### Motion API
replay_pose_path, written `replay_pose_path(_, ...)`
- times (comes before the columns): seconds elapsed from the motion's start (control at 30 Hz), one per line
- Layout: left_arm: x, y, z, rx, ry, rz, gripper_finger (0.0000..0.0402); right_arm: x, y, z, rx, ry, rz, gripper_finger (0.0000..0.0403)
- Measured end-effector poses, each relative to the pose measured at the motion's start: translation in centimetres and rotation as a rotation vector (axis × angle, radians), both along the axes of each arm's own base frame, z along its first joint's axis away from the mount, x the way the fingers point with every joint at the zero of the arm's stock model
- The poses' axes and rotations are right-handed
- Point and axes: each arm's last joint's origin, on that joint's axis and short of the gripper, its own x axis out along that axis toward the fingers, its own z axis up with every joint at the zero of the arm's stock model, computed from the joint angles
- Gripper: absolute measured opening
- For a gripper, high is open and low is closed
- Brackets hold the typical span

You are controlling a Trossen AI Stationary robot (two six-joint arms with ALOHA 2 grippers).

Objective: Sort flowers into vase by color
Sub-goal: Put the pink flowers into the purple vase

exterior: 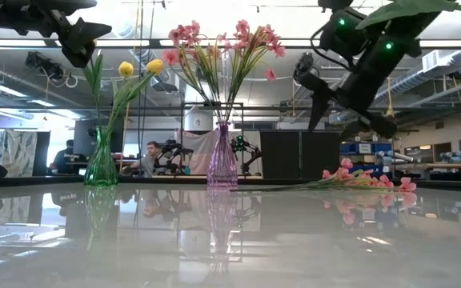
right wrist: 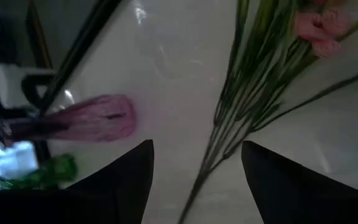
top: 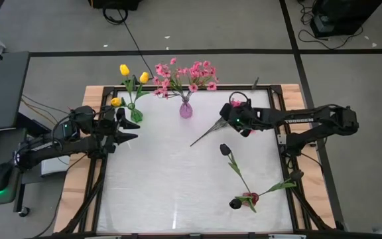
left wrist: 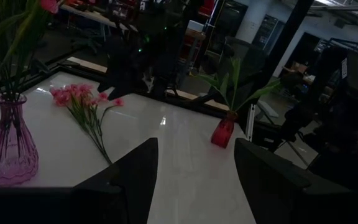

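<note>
Pink blossoms fill my purple vase (top: 186, 109), yellow tulips the green vase (top: 135, 114). One pink spray (top: 211, 131) lies flat beneath my open, empty right gripper (top: 233, 117); dark tulips (top: 234, 166) wait near, left gripper (top: 126, 129) open and idle

Around the work table

A white table top (top: 178, 192) sits in a black frame. Black cables (top: 121, 26) trail over the grey floor behind it. Beyond the table, a seated person (exterior: 149, 158) shows among workshop benches, and a computer mouse (top: 0, 178) lies on a side desk.

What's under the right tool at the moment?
A loose pink flower spray lies on the white table beneath the open right tool. Its stem shows; from above, the arm covers its blossoms.
</note>
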Motion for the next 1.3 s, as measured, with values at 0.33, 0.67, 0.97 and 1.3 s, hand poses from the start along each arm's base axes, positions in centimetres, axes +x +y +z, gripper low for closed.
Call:
replay_pose_path(0.33,0.0,0.0,0.0,0.0,0.0,0.0,0.0217,-0.5,-0.3,-1.3,0.0,-0.017,-0.129,0.023)
replay_pose_path(0.67,0.0,0.0,0.0,0.0,0.0,0.001,0.0217,2.7,-1.6,-4.2,0.052,-0.115,-0.079,0.0216)
replay_pose_path(0.97,0.0,0.0,0.0,0.0,0.0,0.0,0.0217,3.1,-1.4,-6.7,0.196,-0.049,-0.036,0.0216)
replay_pose_path(1.3,0.0,0.0,0.0,0.0,0.0,0.001,0.0217,2.6,-2.1,-7.1,0.234,-0.017,-0.088,0.0206)
